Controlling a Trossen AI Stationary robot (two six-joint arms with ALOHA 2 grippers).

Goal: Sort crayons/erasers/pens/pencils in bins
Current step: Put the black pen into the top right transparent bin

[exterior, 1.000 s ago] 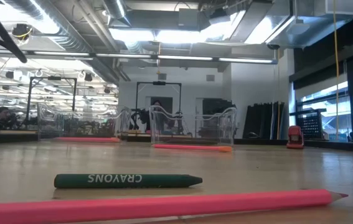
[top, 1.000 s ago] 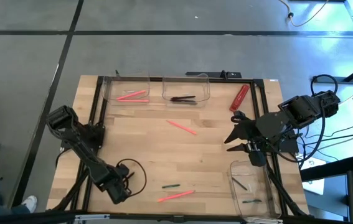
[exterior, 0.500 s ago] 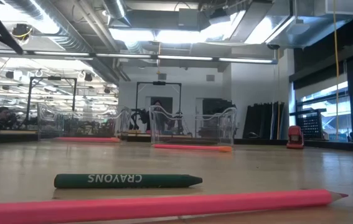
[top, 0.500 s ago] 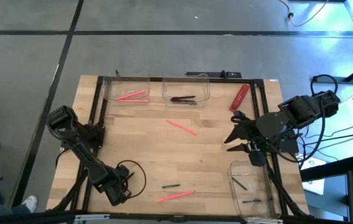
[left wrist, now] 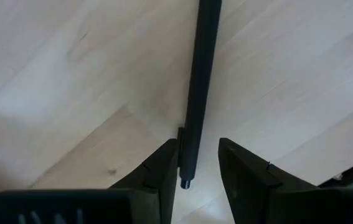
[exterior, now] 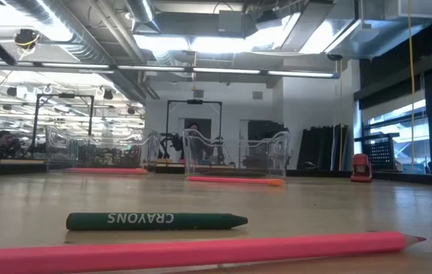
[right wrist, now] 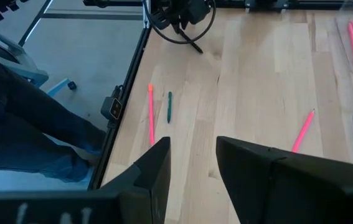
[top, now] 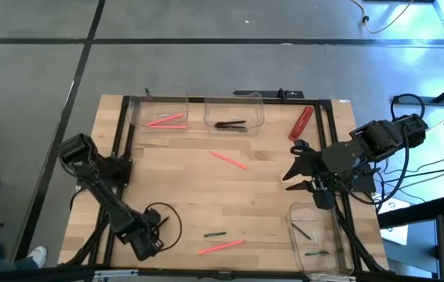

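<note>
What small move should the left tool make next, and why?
Probably close the left tool on the black pen. The left wrist view shows the tool open, one finger on each side of the pen's end, low over the wooden table, so the grasp looks lined up. The right tool waits open near the table's right edge.

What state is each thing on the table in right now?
Left gripper: open, fingers either side of a black pen.
Black pen: flat on the table, not clamped.
Right gripper: open, empty.
Left bin: holds pink pencils.
Middle bin: holds black pens.
Right bin: holds dark sticks.
Green crayon: loose on the table.
</note>
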